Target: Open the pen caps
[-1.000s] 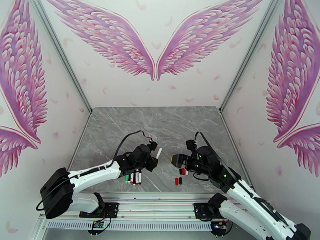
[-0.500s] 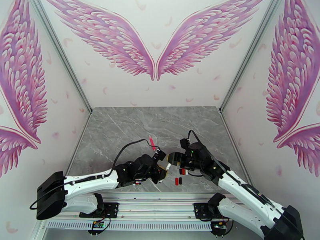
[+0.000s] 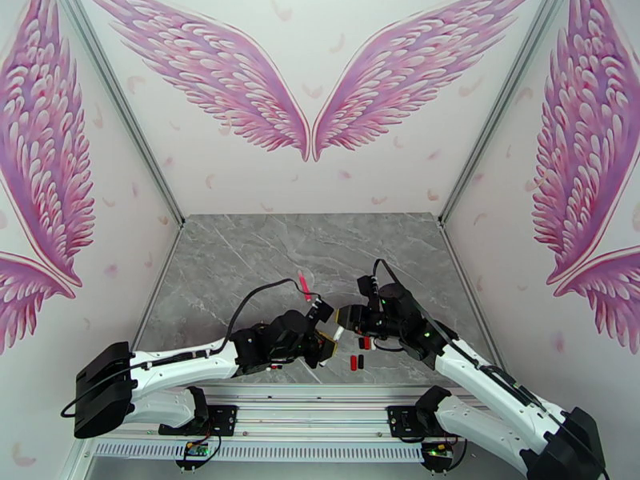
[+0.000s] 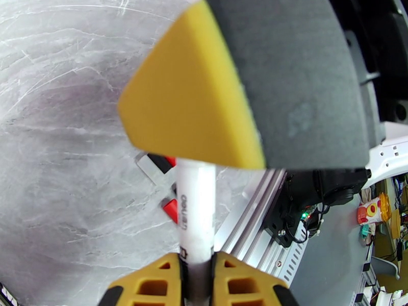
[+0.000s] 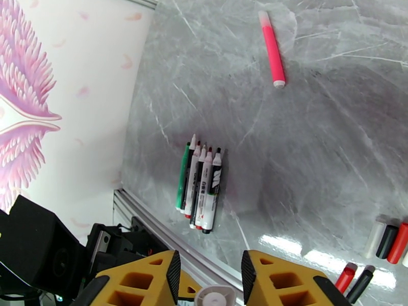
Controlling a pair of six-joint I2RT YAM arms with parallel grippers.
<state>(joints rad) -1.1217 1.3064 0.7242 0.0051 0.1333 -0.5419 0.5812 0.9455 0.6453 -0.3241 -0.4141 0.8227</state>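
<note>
A robot-lab test booth: wing-printed wall panels (image 3: 312, 178), marble-look table (image 3: 320, 242), aluminium mounting rail (image 3: 312, 398), cluttered workroom (image 4: 377, 210) beyond.

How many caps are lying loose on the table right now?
5. Three in a row: white cap, black cap, red cap; a separate pair: second red cap and second black cap. More may lie past the view's edge.

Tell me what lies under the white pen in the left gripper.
Red, black and whitish pen caps lie on the table beneath the white pen. It hides part of them, and a finger of the right gripper covers its far end.
</note>
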